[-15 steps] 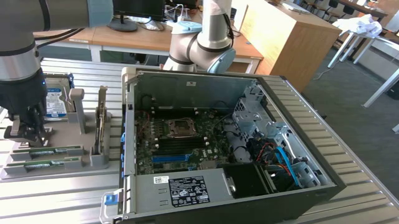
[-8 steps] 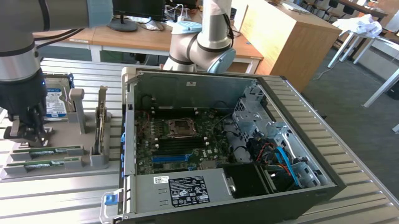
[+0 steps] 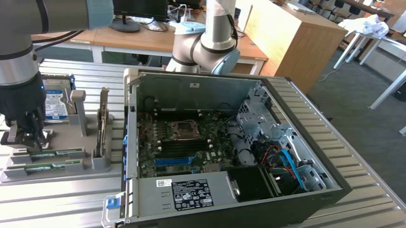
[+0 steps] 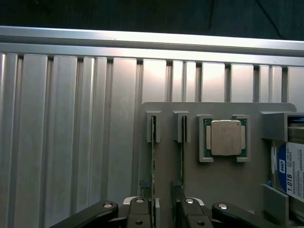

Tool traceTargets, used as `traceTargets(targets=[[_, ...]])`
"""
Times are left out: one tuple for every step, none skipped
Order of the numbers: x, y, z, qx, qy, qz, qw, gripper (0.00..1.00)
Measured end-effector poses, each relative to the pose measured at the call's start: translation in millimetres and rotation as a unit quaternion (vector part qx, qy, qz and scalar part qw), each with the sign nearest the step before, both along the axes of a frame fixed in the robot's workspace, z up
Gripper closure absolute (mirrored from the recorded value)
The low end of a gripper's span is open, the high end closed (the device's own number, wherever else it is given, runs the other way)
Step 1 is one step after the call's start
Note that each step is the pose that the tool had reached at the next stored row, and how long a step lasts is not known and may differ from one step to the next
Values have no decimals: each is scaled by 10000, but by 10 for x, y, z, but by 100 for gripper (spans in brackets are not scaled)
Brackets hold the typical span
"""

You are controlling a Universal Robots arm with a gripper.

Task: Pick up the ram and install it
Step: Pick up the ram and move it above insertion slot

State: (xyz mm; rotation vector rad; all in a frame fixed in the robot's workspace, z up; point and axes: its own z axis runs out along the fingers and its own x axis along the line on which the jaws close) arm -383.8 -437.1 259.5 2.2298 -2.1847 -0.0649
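Two ram sticks lie on edge in a grey holder (image 3: 95, 164) on the exterior view's left: the rear ram (image 3: 58, 153) and the front ram (image 3: 54, 166). In the wrist view they are thin edges, one ram (image 4: 153, 156) and the other ram (image 4: 183, 152), running down toward my fingers. My gripper (image 3: 25, 141) hangs low over the sticks' end on the exterior view's left. Its jaws stand open in the wrist view, gripper (image 4: 162, 213), with one stick close to a finger (image 4: 141, 211) and nothing clamped.
The open computer case (image 3: 317, 156) fills the middle, with the motherboard's memory slots (image 3: 184, 148) below the processor socket (image 3: 184, 128). The holder also carries a silver processor chip (image 4: 226, 137), a hard drive (image 3: 54, 102) and an upright bracketed card (image 3: 103, 123). A ribbed aluminium table (image 4: 71, 118) lies underneath.
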Motion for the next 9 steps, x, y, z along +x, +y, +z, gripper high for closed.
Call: traceTargets(targets=[[0, 0, 0, 0, 0, 0, 10000, 70], [0, 0, 0, 0, 0, 0, 10000, 70], [0, 0, 0, 0, 0, 0, 10000, 70], [0, 0, -2, 0, 0, 0, 10000, 70], [0, -1, -12, 1, -2, 0, 10000, 70], [0, -1, -23, 0, 0, 0, 10000, 70], [0, -1, -38, 0, 0, 0, 10000, 70], [0, -1, -55, 0, -1, 0, 10000, 70], [0, -1, -70, 0, -1, 0, 10000, 70]])
